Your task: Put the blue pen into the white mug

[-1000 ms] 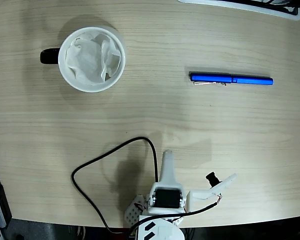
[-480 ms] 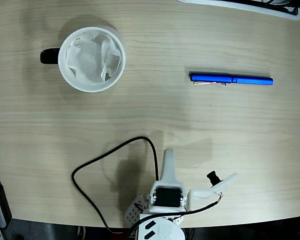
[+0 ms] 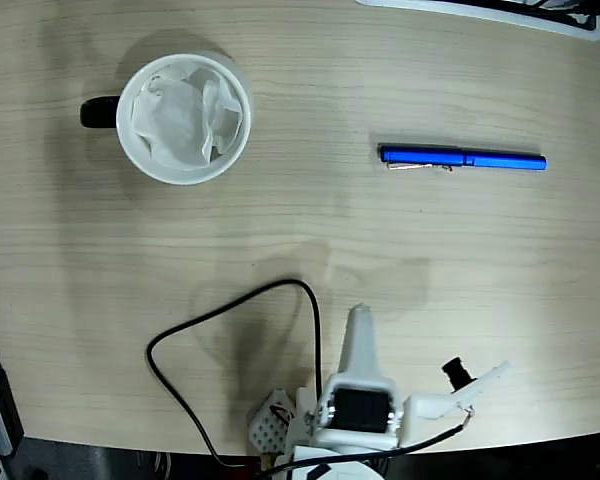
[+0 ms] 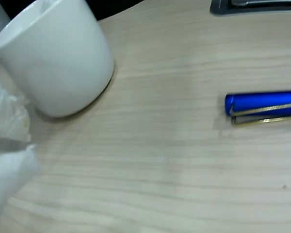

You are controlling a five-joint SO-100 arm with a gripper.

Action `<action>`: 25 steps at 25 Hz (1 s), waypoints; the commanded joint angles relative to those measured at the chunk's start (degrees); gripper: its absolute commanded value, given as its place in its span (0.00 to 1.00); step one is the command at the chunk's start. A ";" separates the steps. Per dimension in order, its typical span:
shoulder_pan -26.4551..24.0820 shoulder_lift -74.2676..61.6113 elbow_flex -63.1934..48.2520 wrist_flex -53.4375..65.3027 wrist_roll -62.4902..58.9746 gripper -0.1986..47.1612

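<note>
The blue pen (image 3: 463, 158) lies flat on the wooden table at the right of the fixed view, its silver clip facing the near edge. In the wrist view only the pen's capped end (image 4: 264, 104) shows, at the right edge. The white mug (image 3: 242, 130) stands upright at the upper left, with its black handle (image 3: 98, 112) pointing left and crumpled white paper (image 3: 185, 115) inside. The wrist view shows the mug (image 4: 58, 58) at the upper left. My gripper (image 3: 358, 318) sits low near the table's front edge, well short of the pen, and shows as one shut taper holding nothing.
A black cable (image 3: 230, 305) loops over the table left of the arm's base. A dark, white-edged object (image 3: 500, 10) lies along the far edge at the top right. Bare wood (image 3: 310, 200) separates mug, pen and gripper.
The arm has shifted a little to the right and toward the front edge in the fixed view, and the cable loop followed. Pen and mug have not moved.
</note>
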 commanded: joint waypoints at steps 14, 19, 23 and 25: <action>10.90 -41.84 -30.32 -0.09 -0.62 0.18; 12.04 -53.96 -37.18 -0.09 -1.14 0.26; 11.87 -62.67 -43.24 -0.09 -1.23 0.35; 11.34 -66.09 -45.79 -0.26 -1.23 0.39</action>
